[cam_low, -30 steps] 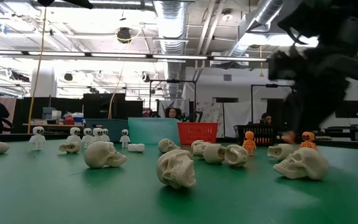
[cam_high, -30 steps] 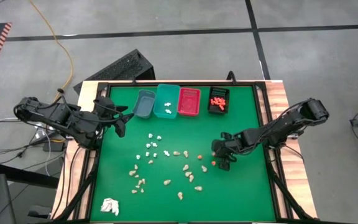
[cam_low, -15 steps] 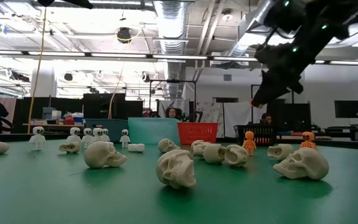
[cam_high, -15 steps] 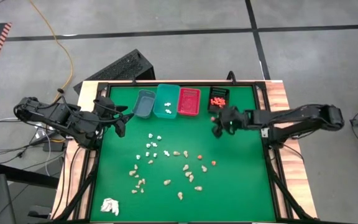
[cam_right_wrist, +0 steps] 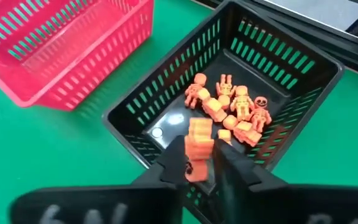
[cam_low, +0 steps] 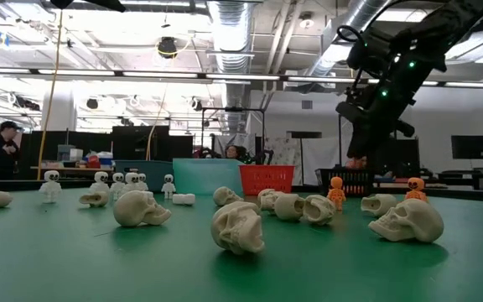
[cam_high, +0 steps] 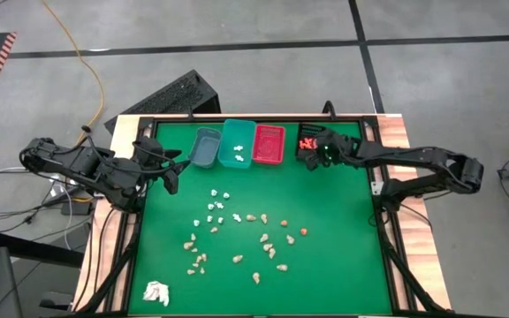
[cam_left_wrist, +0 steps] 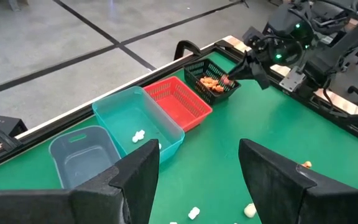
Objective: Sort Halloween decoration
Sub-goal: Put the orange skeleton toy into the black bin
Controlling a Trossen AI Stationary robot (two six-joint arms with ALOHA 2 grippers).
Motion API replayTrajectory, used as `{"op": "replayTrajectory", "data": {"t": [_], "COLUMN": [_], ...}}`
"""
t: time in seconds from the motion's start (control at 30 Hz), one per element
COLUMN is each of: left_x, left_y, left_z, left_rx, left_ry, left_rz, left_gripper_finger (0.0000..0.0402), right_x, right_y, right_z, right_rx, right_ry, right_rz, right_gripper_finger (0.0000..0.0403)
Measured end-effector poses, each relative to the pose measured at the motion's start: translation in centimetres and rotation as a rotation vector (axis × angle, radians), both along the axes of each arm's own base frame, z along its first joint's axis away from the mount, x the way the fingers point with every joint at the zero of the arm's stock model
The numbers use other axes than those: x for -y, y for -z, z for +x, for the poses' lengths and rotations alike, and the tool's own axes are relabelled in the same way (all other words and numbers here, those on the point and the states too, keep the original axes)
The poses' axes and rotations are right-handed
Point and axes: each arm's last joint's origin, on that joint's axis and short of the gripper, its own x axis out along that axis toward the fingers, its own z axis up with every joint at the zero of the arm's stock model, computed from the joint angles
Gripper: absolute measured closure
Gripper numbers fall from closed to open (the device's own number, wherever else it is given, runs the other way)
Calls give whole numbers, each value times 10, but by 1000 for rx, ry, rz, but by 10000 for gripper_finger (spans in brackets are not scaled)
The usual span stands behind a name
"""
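from above, your right gripper (cam_high: 312, 148) hangs over the black bin (cam_high: 310, 141) at one o'clock on the worktop (cam_high: 343, 265), while loose skulls (cam_high: 264, 237) and two orange pieces (cam_high: 303, 231) wait mid-worktop; the left gripper (cam_high: 170, 170) idles at nine o'clock, jaws wide. in the right wrist view the jaws pinch an orange skeleton (cam_right_wrist: 197, 146) above the bin's near wall, so a release now could bounce it off the rim.

Legible text: none in any view
Labels, brands: none readable on bins or arms
Numbers, signs: none readable in room behind table
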Motion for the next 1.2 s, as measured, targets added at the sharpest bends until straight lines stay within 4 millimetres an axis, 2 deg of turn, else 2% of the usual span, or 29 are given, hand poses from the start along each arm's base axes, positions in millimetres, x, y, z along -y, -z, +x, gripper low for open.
{"op": "replayTrajectory", "data": {"t": [0.23,0.37,0.53,0.73,0.83,0.97,1.1,1.2], "left_x": [0,0,0,0,0,0,-1,-1], "left_y": [0,0,0,0,1,1,1,1], "left_z": [0,0,0,0,-1,-1,-1,-1], "left_rx": [2,1,1,-6,-14,-17,-18,-17], "left_ry": [-7,-6,-6,-6,-6,-6,-8,-13], "left_rz": [3,4,4,6,9,10,14,16], "left_gripper_finger": [191,191,191,191,191,191,191,191], "right_x": [1,-10,-48,-117,-144,-169,-182,-185], "right_y": [-1,-6,-15,-16,-15,-15,-15,-13], "right_z": [1,10,26,33,31,25,21,19], "right_rx": [18,91,217,206,180,153,123,97], "right_ry": [-42,-284,-653,-983,-1034,-1069,-1112,-1131], "right_rz": [19,57,131,186,152,82,-18,-44], "right_gripper_finger": [239,227,235,247,248,248,247,247]}}
